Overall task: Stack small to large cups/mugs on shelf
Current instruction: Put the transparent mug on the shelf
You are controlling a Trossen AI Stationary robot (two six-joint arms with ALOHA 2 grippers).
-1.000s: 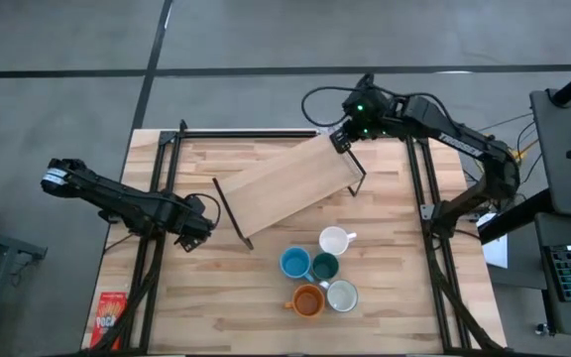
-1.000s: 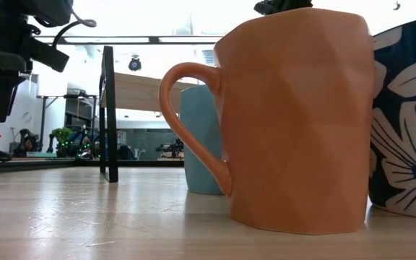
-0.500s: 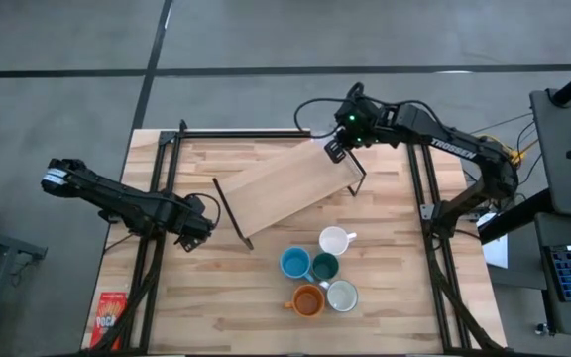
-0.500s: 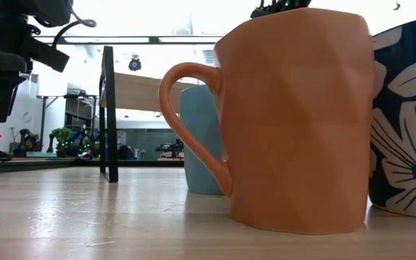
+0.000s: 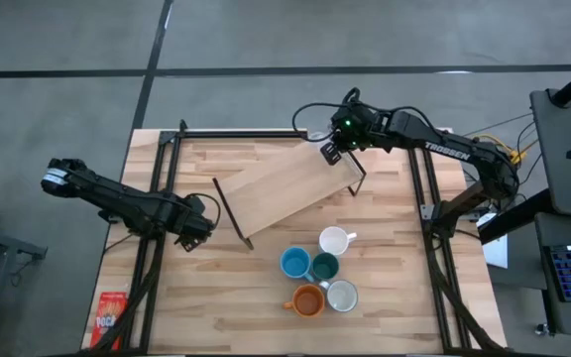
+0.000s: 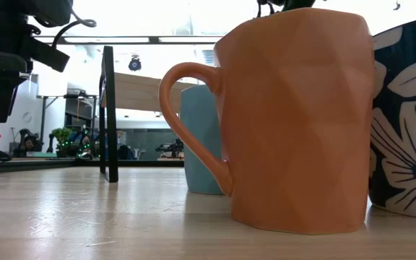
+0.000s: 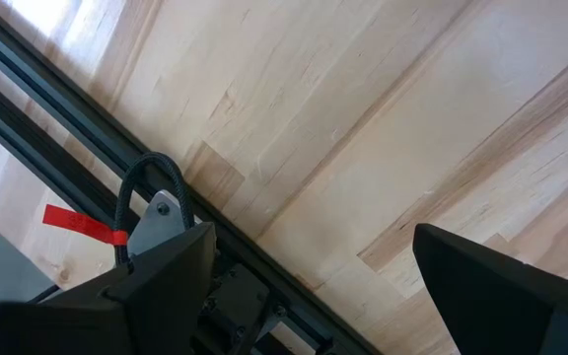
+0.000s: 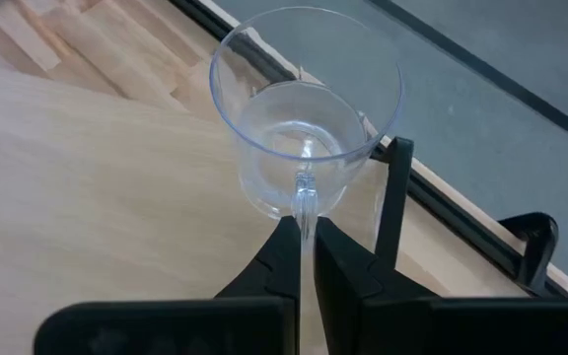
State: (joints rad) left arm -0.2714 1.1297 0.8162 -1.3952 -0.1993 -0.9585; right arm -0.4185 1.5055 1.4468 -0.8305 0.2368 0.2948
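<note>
- Hanging over the far right end of the shelf [image 5: 290,186], the right tool [image 5: 331,149] was clamped on the handle of a clear glass mug [image 8: 305,140].
- The shelf's long axis slanted near-left to far-right.
- Five mugs [image 5: 320,269] clustered on the worktop [image 5: 216,297], nearer than the shelf.
- The left tool [image 5: 192,224] waited at the left, fingers apart.

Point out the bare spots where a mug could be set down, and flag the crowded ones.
Bare: most of the shelf plank, and the tabletop between the left tool and the mugs. Crowded: the mug cluster, and the shelf's far end, where the right tool holds a clear glass.
</note>
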